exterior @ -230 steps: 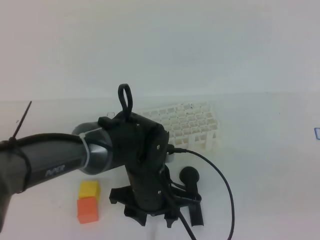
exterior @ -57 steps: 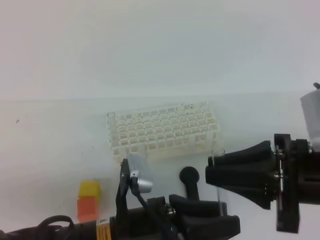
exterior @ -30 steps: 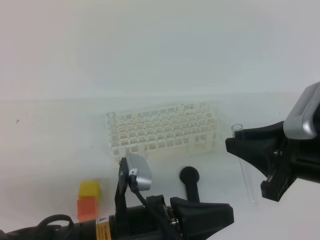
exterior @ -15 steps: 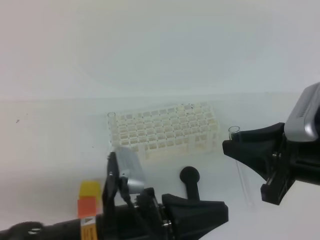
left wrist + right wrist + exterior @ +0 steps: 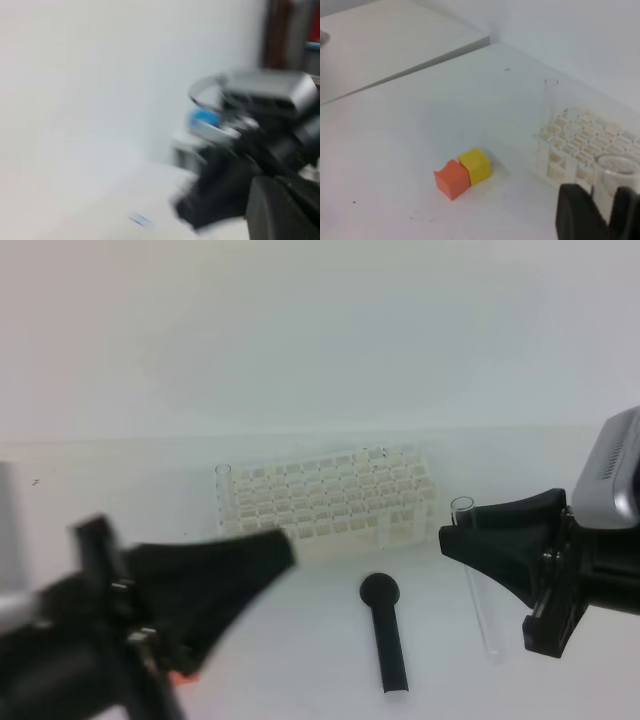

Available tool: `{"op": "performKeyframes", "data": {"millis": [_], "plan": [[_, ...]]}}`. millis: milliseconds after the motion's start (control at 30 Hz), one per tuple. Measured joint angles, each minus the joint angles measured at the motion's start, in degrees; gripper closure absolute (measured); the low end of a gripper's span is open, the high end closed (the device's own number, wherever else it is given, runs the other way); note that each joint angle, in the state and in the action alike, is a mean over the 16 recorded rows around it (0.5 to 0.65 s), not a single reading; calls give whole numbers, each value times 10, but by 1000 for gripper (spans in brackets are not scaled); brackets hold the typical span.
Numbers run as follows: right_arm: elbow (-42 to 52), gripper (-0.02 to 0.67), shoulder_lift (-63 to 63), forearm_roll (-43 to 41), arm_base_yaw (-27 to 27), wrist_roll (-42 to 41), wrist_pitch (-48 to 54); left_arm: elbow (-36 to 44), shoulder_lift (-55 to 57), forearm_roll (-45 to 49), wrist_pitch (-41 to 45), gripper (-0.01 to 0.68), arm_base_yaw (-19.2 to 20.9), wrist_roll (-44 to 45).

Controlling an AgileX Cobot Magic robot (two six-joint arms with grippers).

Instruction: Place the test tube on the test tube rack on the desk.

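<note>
White, flat desk [image 5: 560,455], plain and broad. Standing on it near the middle: white grid test tube rack [image 5: 330,502], with one clear tube [image 5: 222,490] upright in its left corner hole. In front of the rack, lying flat: black round-headed stick [image 5: 386,631], head toward the rack. Well to the left, touching each other: yellow cube [image 5: 476,165] and orange cube [image 5: 452,179].
</note>
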Motion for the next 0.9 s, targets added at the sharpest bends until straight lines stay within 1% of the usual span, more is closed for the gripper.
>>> {"op": "performKeyframes", "data": {"millis": [167,233,333,433,533,667,800,900], "plan": [[0,524,0,0,0,-1,7,24,-80,28,-2,674,117,0],[0,524,0,0,0,-1,9,39,-110,34,3,674,157,0],[0,524,0,0,0,-1,12,70,-151,37,17,674,205,0],[0,524,0,0,0,-2,15,108,-190,38,42,674,237,0],[0,524,0,0,0,-2,19,151,-229,49,72,674,253,0],[0,524,0,0,0,-2,23,199,-285,97,112,674,252,0],[0,524,0,0,0,-2,28,229,-342,177,134,674,244,-1],[0,524,0,0,0,-2,30,243,-380,244,128,674,243,-1]]}}
